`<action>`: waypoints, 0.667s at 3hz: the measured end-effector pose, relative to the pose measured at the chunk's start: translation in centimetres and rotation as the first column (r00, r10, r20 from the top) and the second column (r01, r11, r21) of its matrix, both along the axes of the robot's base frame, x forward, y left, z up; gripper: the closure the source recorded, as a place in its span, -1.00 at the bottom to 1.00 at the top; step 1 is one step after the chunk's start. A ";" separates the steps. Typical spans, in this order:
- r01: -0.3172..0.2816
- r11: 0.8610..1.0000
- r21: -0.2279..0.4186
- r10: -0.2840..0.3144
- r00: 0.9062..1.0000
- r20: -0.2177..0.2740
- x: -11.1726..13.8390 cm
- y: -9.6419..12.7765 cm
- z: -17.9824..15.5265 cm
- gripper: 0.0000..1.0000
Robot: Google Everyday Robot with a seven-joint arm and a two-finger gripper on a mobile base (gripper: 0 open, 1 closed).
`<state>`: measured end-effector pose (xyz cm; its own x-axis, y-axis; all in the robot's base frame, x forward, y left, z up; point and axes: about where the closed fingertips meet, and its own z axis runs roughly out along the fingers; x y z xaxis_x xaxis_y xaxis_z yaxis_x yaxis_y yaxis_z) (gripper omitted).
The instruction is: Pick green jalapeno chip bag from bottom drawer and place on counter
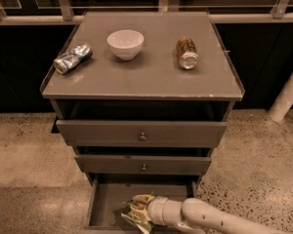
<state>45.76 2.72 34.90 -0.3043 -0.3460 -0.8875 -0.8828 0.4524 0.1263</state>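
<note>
Gripper [144,209] in bottom drawer [109,204] against green jalapeno chip bag [136,220], grip state impossible to tell

gripper [146,210] at chip bag [136,217] in bottom drawer [107,201] | counter [151,79]: left can [73,58], bowl [125,44], right can [186,52]

White end effector [144,212] in the grey bottom drawer [107,204] at the green, pale-edged chip bag [136,201]; grey worktop [151,77], white bowl [125,43].
</note>
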 end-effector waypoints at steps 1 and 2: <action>0.002 1.000 -0.016 -0.001 0.999 0.040 0.1 -0.7 3.3 1.00; -0.024 0.999 -0.046 0.030 0.990 0.136 0.0 -0.8 10.1 1.00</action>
<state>45.74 1.92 44.97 -0.1718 -0.3923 -0.9036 -0.9022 0.4310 -0.0156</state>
